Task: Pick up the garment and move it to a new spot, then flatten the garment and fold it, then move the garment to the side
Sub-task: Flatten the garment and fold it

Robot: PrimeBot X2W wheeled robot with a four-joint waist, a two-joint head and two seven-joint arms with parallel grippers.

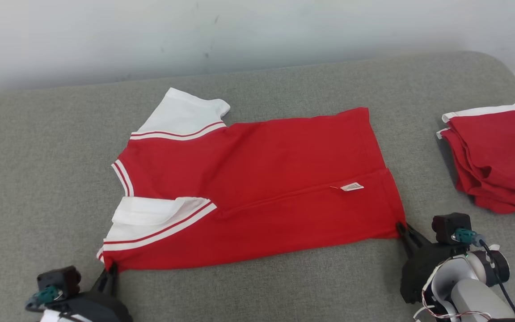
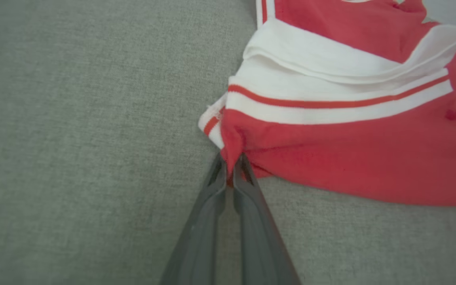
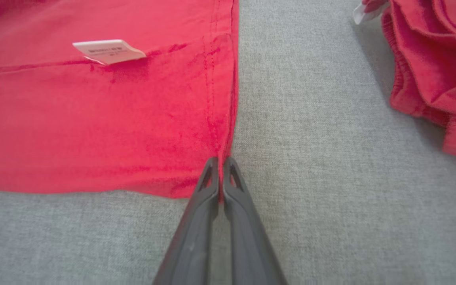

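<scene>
One red garment, a short-sleeved shirt with white sleeves and red-striped white trim, lies spread on the grey padded surface, roughly in its middle and a little towards the near edge. Its collar end points to the left edge and its hem to the right edge. The near side is folded over the body along a long crease, so the near white sleeve lies on top of the red cloth. The far sleeve sticks out flat towards the far edge. A small white label lies on the crease close to the hem.

The left gripper is clenched on the garment's near left corner, just below the striped trim. In the left wrist view its two dark fingers meet with a pinch of red cloth bunched between the tips. The right gripper is closed on the near right corner, at the end of the hem. In the right wrist view its fingers press together with the stitched edge caught between them.

Near the right edge, well apart from the garment, sits a folded pile of red cloth with white trim. Behind the far edge rises a pale wall.
</scene>
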